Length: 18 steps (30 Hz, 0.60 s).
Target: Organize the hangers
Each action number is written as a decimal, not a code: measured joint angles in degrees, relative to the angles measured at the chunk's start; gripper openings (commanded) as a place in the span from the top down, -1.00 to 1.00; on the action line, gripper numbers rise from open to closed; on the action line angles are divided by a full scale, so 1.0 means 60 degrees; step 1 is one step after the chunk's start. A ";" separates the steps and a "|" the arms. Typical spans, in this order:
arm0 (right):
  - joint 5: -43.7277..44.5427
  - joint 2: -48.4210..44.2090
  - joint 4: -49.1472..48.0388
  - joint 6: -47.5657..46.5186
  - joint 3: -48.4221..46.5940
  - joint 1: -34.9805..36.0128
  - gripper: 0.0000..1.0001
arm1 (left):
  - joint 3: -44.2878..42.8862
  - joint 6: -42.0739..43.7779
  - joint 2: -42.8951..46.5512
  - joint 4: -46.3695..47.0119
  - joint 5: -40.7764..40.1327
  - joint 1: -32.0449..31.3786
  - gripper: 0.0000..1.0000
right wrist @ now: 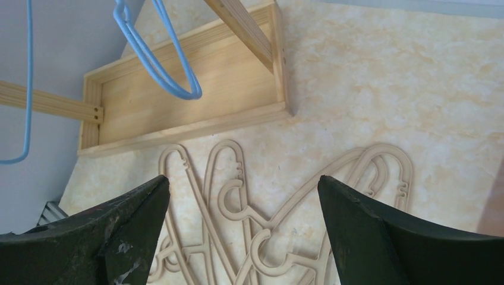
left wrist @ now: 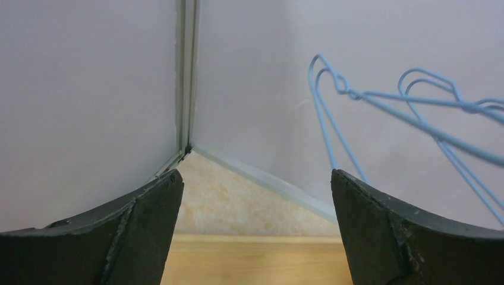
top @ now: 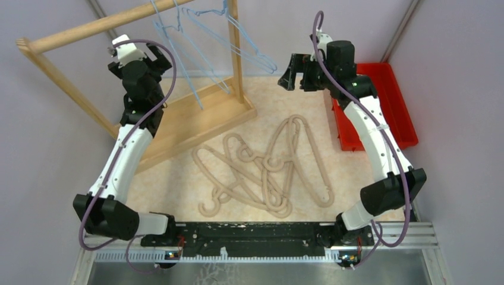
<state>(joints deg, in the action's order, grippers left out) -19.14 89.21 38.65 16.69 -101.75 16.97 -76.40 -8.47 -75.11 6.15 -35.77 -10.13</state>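
My left fingers [left wrist: 139, 237] stood wide apart, empty, raised beside wooden rack [top: 190, 122]. My right fingers [right wrist: 380, 237] were also apart, empty, up above desk [top: 333, 122], right of rack. Blue wire hangers [left wrist: 410, 100] hung on rack. Beige hangers [top: 270, 178] lay tangled flat on desk near rack's base. Red bin [top: 393, 104] sat farther right of rack.
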 measured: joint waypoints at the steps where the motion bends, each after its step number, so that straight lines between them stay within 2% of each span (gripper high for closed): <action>1: 0.0080 -0.0138 -0.0011 -0.0011 0.0109 -0.0004 -0.90 | -0.0095 0.0047 -0.0120 0.0200 0.0029 0.0000 -1.00; 9: 0.0404 -0.0415 0.0069 -0.0044 0.0605 -0.0004 -0.90 | -0.1231 0.0423 -0.1319 0.1126 0.0353 -0.0153 -1.00; 18: 0.0477 -0.0521 0.0073 -0.0029 0.1053 -0.0004 -0.90 | -0.3151 0.1151 -0.2736 0.0783 0.1180 -0.0455 -1.00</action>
<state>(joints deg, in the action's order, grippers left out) -16.27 86.08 39.09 16.51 -95.44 16.95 -95.31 -1.56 -91.53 10.85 -28.69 -12.86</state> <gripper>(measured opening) 0.948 0.998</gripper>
